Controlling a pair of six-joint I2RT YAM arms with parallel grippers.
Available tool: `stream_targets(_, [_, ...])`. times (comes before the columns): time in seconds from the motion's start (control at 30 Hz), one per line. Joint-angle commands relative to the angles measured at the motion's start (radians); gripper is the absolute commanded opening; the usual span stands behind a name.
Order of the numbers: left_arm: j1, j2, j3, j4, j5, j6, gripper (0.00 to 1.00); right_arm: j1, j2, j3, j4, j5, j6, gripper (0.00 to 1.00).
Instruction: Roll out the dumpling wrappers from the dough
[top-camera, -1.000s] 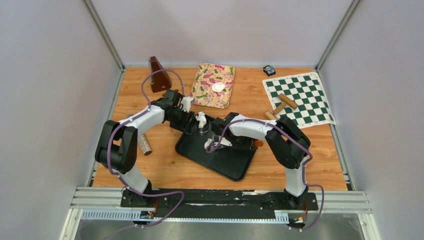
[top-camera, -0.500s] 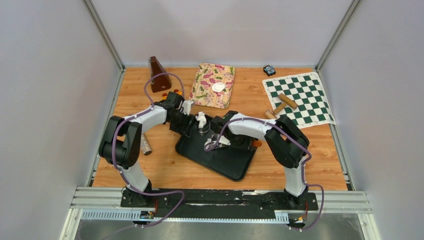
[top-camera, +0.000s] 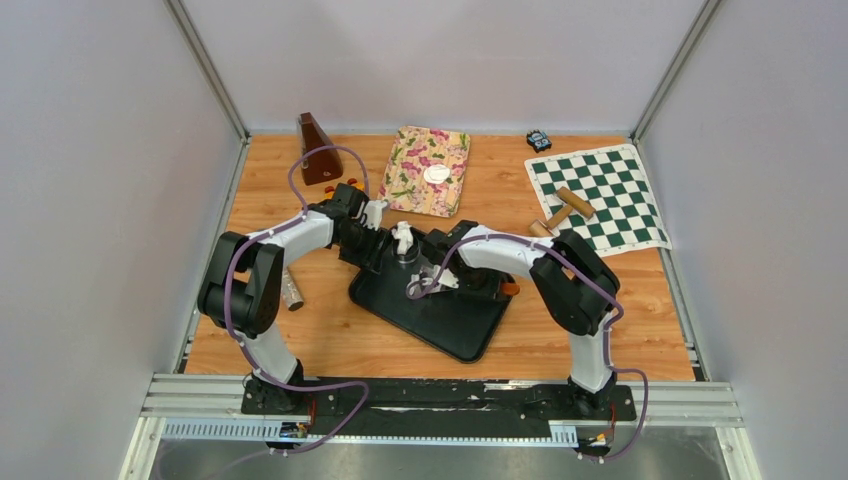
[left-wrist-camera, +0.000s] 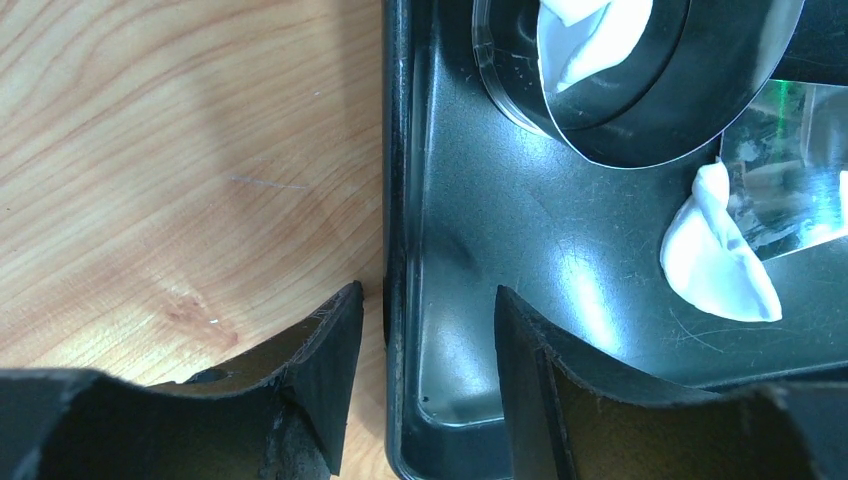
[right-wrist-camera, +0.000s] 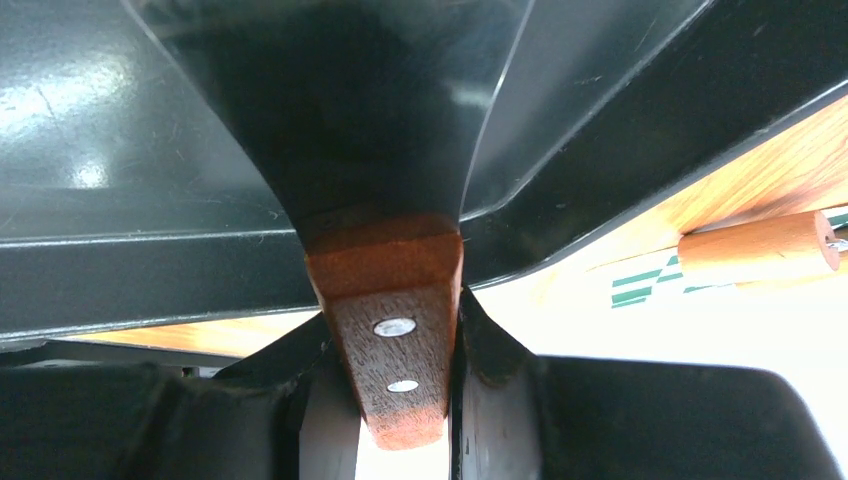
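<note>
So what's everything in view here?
tray: one, black, table centre
cutter: one, shiny, in tray
dough: two scraps, white, in tray
wrapper: one, white, on floral tray
floral tray: one, pink, far centre
metronome: one, brown, far left
chess mat: one, green, far right
roller: one, wooden, mat's edge
gadget: one, dark, beyond mat
cylinder: one, silver, beside left arm
spatula: one, brown-handled, in right gripper
left gripper: black, open, astride tray rim
right gripper: black, shut on spatula
</note>
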Motion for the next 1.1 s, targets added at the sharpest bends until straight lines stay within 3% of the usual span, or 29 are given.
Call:
stream_targets(0.0, [-0.002,-0.017,-0.005,0.018,0.004,0.004,0.58,-0.009,-0.045,-0.015,0.109,-0.005,0.038,0.0])
stream_targets(0.47, [-0.002,-0.021,-0.004,0.024,0.002,0.002,0.58,-0.053,-0.241,-0.023,0.177,0.094,-0.036,0.0])
stream_targets(0.67, [0.0,-0.021,0.002,0.026,-0.032,0.0,0.58,-0.025,-0.188,-0.024,0.311,0.311,-0.125,0.0])
stream_targets(1.07, [0.06,-0.027,-0.006,0.032,0.009,-0.008,0.57,0.053,-0.106,0.0,0.27,0.355,-0.141,0.0])
